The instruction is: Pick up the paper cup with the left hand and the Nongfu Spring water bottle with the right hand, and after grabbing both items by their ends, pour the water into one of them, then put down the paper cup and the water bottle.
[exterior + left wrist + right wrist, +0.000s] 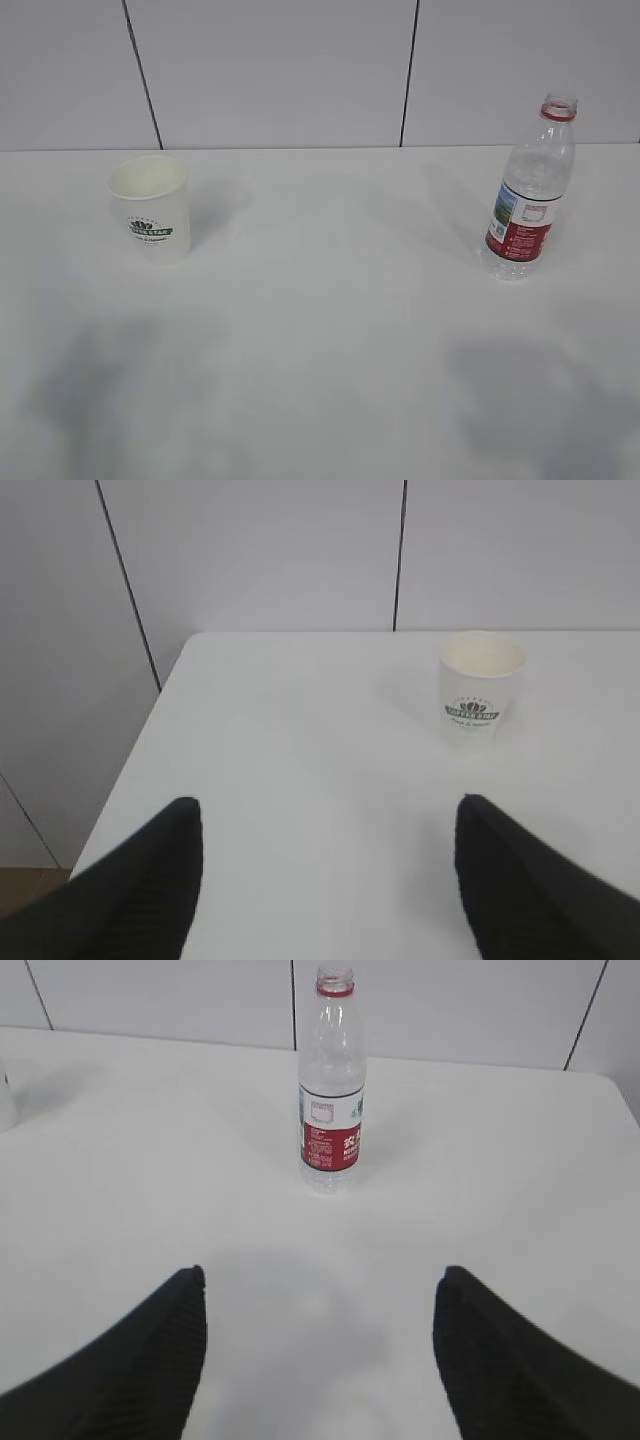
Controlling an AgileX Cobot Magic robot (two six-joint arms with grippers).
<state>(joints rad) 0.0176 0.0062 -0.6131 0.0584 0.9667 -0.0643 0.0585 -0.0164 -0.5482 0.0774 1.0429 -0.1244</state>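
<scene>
Slanted front view (wrists low, forward)

Upright paper cup [151, 207], uncapped bottle [528, 190], apart

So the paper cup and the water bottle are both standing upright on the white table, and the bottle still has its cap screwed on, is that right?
Not quite. The water bottle has no cap; its mouth is open above the red neck ring, as the right wrist view shows. The rest holds: it and the paper cup both stand upright on the white table.
</scene>
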